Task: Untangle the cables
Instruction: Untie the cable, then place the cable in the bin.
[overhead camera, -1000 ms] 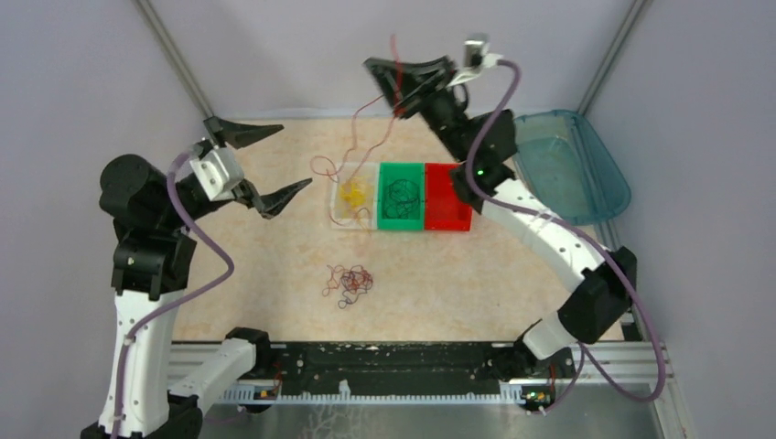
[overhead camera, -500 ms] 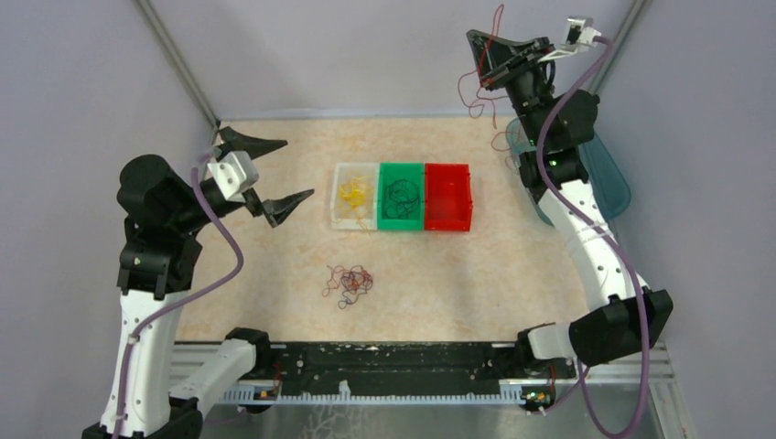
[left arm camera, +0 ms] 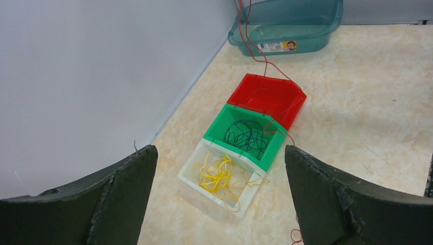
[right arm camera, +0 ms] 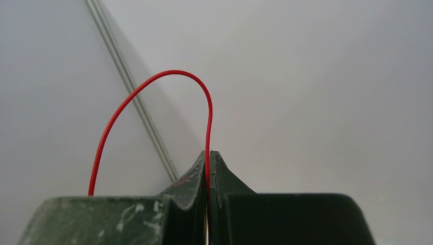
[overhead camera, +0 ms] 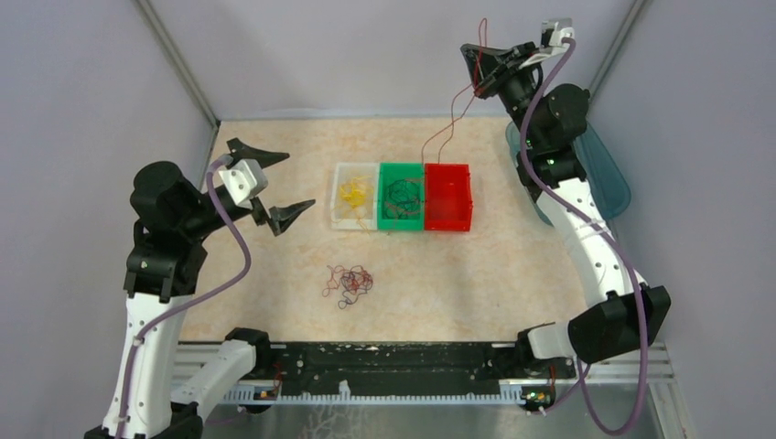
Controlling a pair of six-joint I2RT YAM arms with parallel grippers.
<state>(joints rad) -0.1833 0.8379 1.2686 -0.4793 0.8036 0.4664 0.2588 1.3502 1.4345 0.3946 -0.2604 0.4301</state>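
While the right pincer (overhead camera: 478, 66) was raised high at the far right, clamped shut on one red wire (overhead camera: 455, 114), the step in hand read as sorting: a freed strand on its way to the red bin (overhead camera: 447, 224). The wire hung slack from the jaws, its lower part trailing across the red bin toward the right edge of the green bin (overhead camera: 401, 226), which held a dark bunch (overhead camera: 403, 194). Yellow wires (overhead camera: 354, 194) lay in the clear bin (overhead camera: 335, 197) at the left of the row. The left pincer (overhead camera: 300, 182) hovered wide open and empty, left of the bins. A mixed red-and-dark tangle (overhead camera: 349, 284) lay on the table (overhead camera: 512, 274), near centre, well apart from the bins. Judged next move: lower the strand so that all of it gathers inside the red bin before release. Being thin and springy, it might snag the dark bunch.
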